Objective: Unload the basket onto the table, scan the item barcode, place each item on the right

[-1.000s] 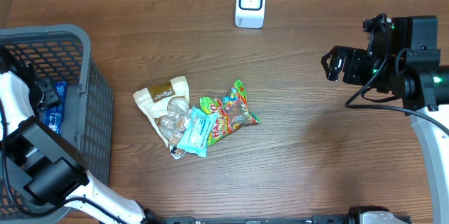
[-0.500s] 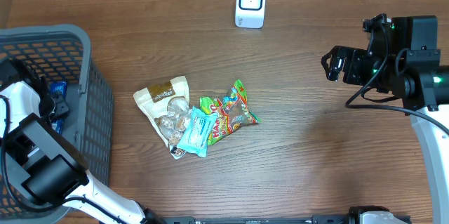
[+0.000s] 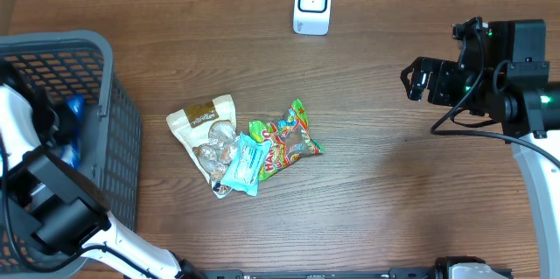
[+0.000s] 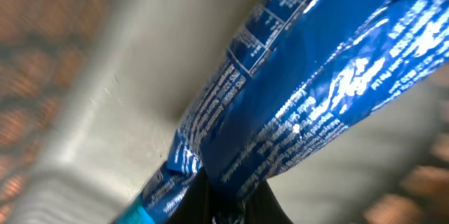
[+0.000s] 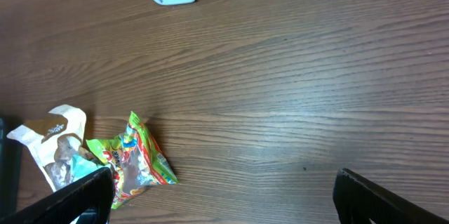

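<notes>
Brown wooden table [image 3: 394, 183]: inside the grey plastic mesh basket [image 3: 109, 52], our left gripper [image 4: 228, 206] is clamped on the shiny blue foil packet [image 4: 302, 104]. We judge this a brief grip; next, release it inside the basket. Our right gripper [image 3: 418, 80] gapes empty.

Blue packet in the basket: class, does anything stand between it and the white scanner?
Yes. The blue packet, pinched in the left tool, sits inside the grey basket, whose side wall lies between it and the white scanner. The snack bags lie off that line.
</notes>
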Robot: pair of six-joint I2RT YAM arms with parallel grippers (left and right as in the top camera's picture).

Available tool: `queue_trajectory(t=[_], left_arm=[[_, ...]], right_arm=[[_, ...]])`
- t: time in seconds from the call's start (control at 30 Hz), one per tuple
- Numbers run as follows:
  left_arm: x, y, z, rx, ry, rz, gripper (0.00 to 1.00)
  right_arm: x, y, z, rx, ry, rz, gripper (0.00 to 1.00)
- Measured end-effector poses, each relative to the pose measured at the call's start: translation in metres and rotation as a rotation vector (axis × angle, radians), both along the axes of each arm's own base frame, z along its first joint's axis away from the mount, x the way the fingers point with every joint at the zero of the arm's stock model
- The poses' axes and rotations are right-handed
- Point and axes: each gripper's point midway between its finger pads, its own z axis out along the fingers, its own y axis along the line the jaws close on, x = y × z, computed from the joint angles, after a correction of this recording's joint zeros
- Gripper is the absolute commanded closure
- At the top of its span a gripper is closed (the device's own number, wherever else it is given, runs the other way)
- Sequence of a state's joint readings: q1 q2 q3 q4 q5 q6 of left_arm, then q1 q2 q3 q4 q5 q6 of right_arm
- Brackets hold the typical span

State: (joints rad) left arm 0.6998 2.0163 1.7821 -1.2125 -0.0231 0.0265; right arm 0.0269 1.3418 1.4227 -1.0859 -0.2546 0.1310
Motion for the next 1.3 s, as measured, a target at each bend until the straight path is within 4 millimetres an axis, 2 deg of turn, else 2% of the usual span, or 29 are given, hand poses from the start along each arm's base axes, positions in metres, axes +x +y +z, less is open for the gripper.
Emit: queue_trajectory(t=[0.07,0.17,0.2,0.3,0.37,0.43,0.53,0.6,0.67,0.73,0.77,0.8,0.83,0.87,0.93,1.0,1.07,1.2,1.3], left_arm=[[0.016,0.0,0.039,0.0,-0.085,-0.007,0.96],[0.028,-0.005,0.093,0.006,-0.198,-0.021,0.96],[0.034,-0.011,0.12,0.014,-0.267,-0.033,0.96],[0.042,-0.032,0.186,0.034,-0.443,-0.084,0.96],[0.042,-0.059,0.229,0.037,-0.561,-0.144,0.96],[0.038,-0.103,0.268,0.025,-0.663,-0.239,0.95],[0.03,-0.171,0.294,-0.029,-0.722,-0.397,0.96],[0.025,-0.214,0.299,-0.073,-0.719,-0.504,0.95],[0.023,-0.241,0.293,-0.089,-0.679,-0.577,0.96],[0.026,-0.247,0.282,-0.056,-0.618,-0.577,0.94],[0.027,-0.245,0.276,-0.034,-0.588,-0.558,0.89],[0.029,-0.24,0.271,-0.011,-0.559,-0.532,0.81],[0.03,-0.233,0.266,0.01,-0.534,-0.5,0.66],[0.031,-0.225,0.262,0.029,-0.513,-0.467,0.55],[0.03,-0.209,0.257,0.057,-0.489,-0.393,0.39],[0.027,-0.189,0.257,0.083,-0.48,-0.31,0.36],[0.02,-0.168,0.256,0.104,-0.467,-0.232,0.27],[-0.003,-0.131,0.25,0.129,-0.416,-0.103,0.27],[-0.018,-0.111,0.242,0.132,-0.37,-0.038,0.28]], right_arm=[[0.0,0.0,0.0,0.001,0.0,0.001,0.0],[0.0,0.001,0.0,0.004,0.0,0.003,0.0],[0.0,0.001,0.0,0.004,0.0,0.003,0.0],[0.0,0.001,0.0,0.006,-0.001,0.004,0.0],[0.0,0.001,0.0,0.006,-0.001,0.005,0.0],[0.0,0.001,0.001,0.007,-0.003,0.005,0.0],[0.002,0.001,0.002,0.007,-0.009,0.005,0.0],[0.002,0.001,0.002,0.007,-0.009,0.005,0.0],[0.001,0.002,0.001,0.008,-0.008,0.006,0.0],[0.001,0.002,0.001,0.008,-0.007,0.006,0.0],[0.001,0.002,0.001,0.008,-0.004,0.006,0.0],[0.0,0.002,0.001,0.009,-0.002,0.007,0.0],[0.0,0.002,0.0,0.009,0.0,0.006,0.0],[0.0,0.002,0.001,0.009,-0.001,0.006,0.0],[0.0,0.002,0.001,0.009,-0.001,0.007,0.0],[0.0,0.002,0.0,0.009,0.0,0.006,0.0],[0.0,0.002,0.001,0.008,-0.001,0.007,0.0],[0.0,0.002,0.001,0.009,-0.001,0.007,0.0],[0.0,0.002,0.001,0.009,-0.003,0.007,0.0]])
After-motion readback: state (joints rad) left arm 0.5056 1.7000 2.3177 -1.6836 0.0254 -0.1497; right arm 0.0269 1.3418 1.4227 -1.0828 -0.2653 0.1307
